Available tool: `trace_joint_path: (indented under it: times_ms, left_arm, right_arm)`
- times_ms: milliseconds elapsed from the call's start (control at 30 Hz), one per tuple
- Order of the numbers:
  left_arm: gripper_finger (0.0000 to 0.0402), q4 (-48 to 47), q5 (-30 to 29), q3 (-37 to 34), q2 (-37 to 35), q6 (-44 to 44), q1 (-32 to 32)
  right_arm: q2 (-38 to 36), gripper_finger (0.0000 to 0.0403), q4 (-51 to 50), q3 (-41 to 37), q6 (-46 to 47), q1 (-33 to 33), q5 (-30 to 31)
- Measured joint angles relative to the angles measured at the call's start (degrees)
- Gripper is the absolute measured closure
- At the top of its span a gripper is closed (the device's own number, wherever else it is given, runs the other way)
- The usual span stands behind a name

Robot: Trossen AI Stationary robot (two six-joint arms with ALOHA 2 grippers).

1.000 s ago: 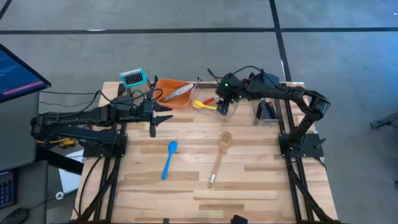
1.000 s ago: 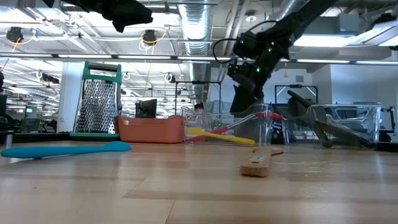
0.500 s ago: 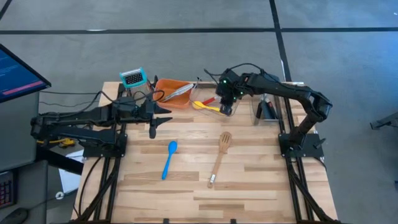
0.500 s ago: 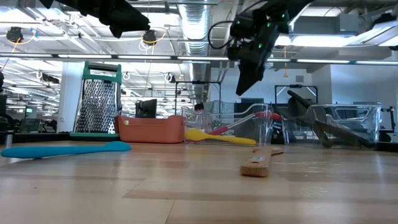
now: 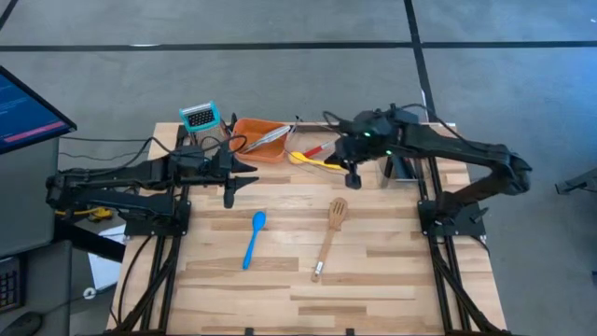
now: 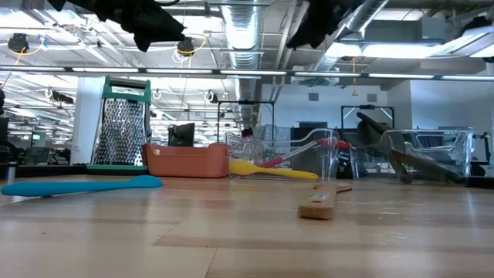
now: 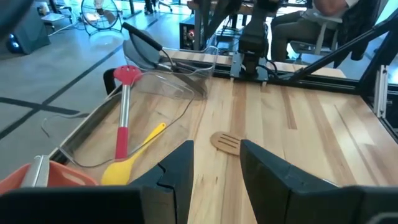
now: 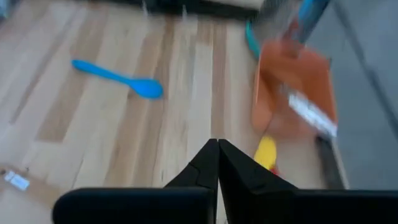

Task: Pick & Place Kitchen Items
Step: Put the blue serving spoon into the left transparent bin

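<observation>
Right pincer (image 5: 354,176): fingers pressed together, holding nothing, raised beside the clear bin (image 5: 317,154) that holds the red spoon (image 5: 314,149) and yellow spoon (image 5: 308,160); left pincer (image 5: 230,186): fingers parted, empty, hovering near the orange tray (image 5: 260,138). Wooden spatula (image 5: 329,235) and blue spoon (image 5: 254,237) lie loose on the table (image 5: 392,271), well apart; risk: a descent with the right fingers closed would push the spatula aside rather than grip it; a low sweep could clip the bin rim.

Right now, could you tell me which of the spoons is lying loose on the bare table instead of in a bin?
The blue spoon, lying alone on the wooden table. The red spoon and yellow spoon lie together inside the clear bin.
</observation>
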Motion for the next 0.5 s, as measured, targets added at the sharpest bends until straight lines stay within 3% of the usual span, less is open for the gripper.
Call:
trace_joint_path:
  times_ms: [500]
  left_arm:
    - [0.0285, 0.2, 2.0, 0.0, 0.0, 0.0, 0.0]
  right_arm:
    - [-20.5, 0.0402, 36.5, -33.3, 5.4, 7.6, -0.3]
